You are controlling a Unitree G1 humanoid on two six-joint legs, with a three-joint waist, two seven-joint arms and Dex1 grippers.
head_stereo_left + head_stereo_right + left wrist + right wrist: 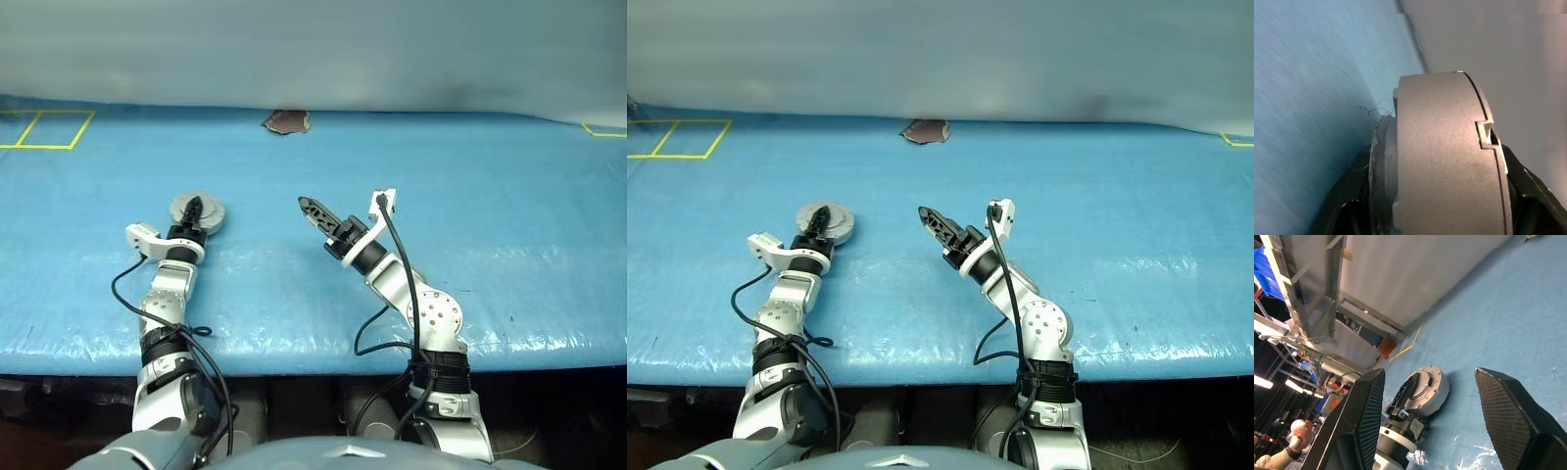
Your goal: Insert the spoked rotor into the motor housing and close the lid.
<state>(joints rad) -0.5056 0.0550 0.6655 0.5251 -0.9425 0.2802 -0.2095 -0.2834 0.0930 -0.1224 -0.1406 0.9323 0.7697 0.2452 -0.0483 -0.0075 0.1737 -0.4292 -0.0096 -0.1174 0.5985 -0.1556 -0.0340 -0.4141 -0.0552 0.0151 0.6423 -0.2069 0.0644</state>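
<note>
The motor housing (196, 211), lid closed and held up off the blue counter (509, 264) at the robot's left, sits clasped between the left tool's (194, 209) 2 fingers, while the right tool (312, 209) hovers wide and empty, well apart, pointing toward it.

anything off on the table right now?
One oddity: a brown torn patch in the blue table cover at its far edge. The motor housing sits closed in the left gripper, nothing spilled.

Left gripper (195, 209) hides the motor housing's (211, 217) middle.
</note>
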